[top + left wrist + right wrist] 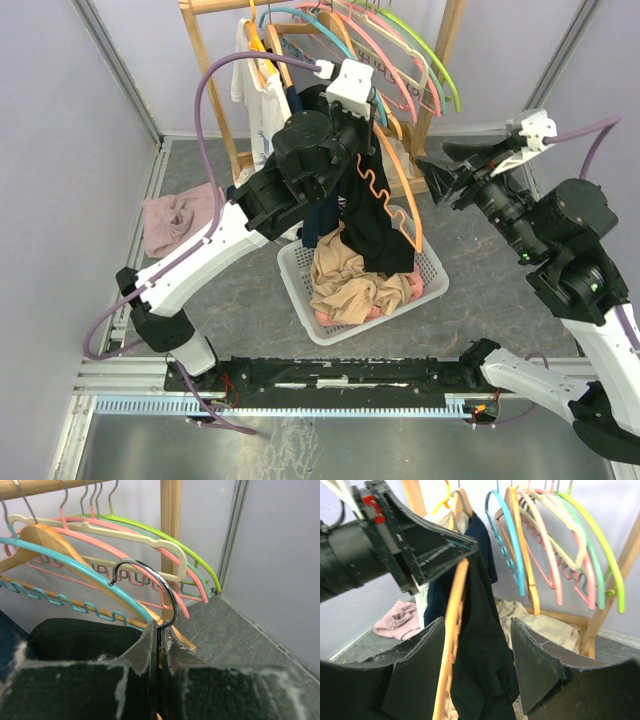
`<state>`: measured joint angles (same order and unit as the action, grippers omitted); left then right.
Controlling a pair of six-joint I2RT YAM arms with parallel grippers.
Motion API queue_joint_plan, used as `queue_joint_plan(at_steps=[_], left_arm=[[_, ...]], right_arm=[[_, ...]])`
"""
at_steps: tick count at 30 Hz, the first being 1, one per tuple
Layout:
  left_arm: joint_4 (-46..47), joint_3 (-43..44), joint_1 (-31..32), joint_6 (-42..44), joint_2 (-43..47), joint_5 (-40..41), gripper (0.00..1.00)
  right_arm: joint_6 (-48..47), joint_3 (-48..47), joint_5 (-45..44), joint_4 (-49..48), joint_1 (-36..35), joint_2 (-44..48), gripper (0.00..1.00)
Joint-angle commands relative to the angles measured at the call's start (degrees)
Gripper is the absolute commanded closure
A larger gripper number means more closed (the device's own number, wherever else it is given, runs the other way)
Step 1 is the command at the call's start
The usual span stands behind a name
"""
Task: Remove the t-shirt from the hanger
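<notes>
Over the grey tabletop (480, 300), the left claw (160, 640) pinches the hanger (456, 600) tight, the right claw (477, 630) gapes empty, and a hard tug on the t-shirt (380, 240) might yank the hanger free.

Pale lilac walls (50, 150) on three sides, joined at the back corners by grey metal posts (118, 68); dark, mottled grey floor (480, 290) edged with metal channel (157, 170); wooden clothes rack (207, 85) upright against the back wall, its round rail (40, 486) across the top; ribbed aluminium rails (120, 378) along the near edge; soft, even light, faint shadows only
</notes>
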<state>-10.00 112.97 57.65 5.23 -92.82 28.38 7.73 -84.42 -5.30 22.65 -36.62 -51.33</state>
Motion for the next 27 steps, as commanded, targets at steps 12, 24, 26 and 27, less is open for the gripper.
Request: queue_joint_plan(at_steps=[12,24,26,27], left_arm=[[4.44,6.98,3.07,1.21,-4.68,3.82,0.97],[4.81,8.15,3.56,1.71,-4.91,3.74,0.97],[4.85,8.2,3.77,1.7,-4.81,3.74,0.97],[4.84,8.16,3.93,1.77,-4.79,3.75,0.97]], right_arm=[[2.38,-2.58,3.4,-0.79,-0.08,-8.62,0.38],[2.99,1.2,2.37,0.02,-0.06,-7.63,0.42],[3.06,1.57,2.11,-0.11,-0.06,-7.42,0.48],[3.09,1.62,2.06,-0.18,-0.03,-7.31,0.52]])
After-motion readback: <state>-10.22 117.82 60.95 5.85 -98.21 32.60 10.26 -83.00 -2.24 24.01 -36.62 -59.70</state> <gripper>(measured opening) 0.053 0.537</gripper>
